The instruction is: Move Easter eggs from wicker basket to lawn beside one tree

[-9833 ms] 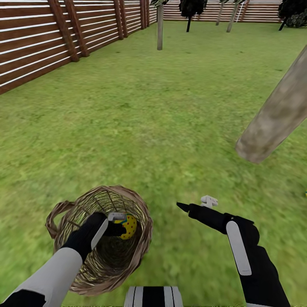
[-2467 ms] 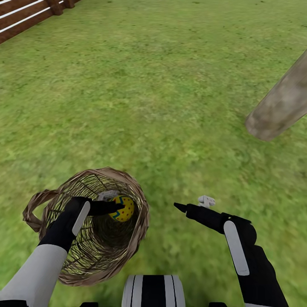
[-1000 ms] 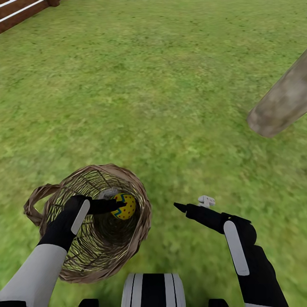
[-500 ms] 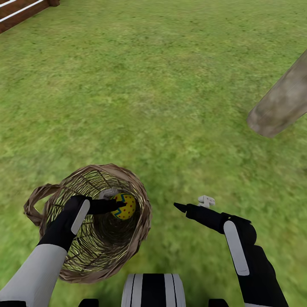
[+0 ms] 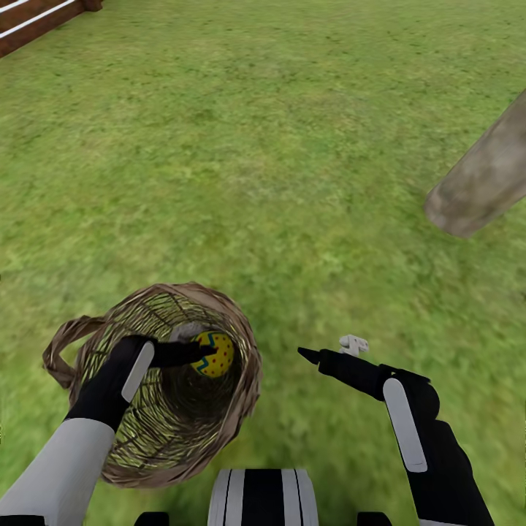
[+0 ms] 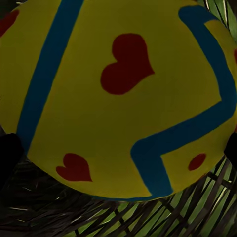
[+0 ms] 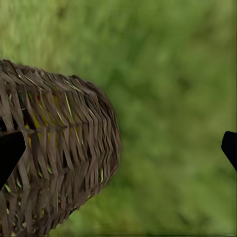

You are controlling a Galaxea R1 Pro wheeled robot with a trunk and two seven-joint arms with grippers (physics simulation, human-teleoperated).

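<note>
Inside wicker basket (image 5: 241, 380), left gripper (image 5: 204, 347) clasping egg (image 5: 215, 354)

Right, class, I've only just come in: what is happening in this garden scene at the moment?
The robot's left gripper is inside the wicker basket on the lawn, shut on a yellow Easter egg with red hearts and blue bands. The right gripper hangs open over the grass beside the basket, holding nothing. A leaning tree trunk stands ahead to the right.
</note>
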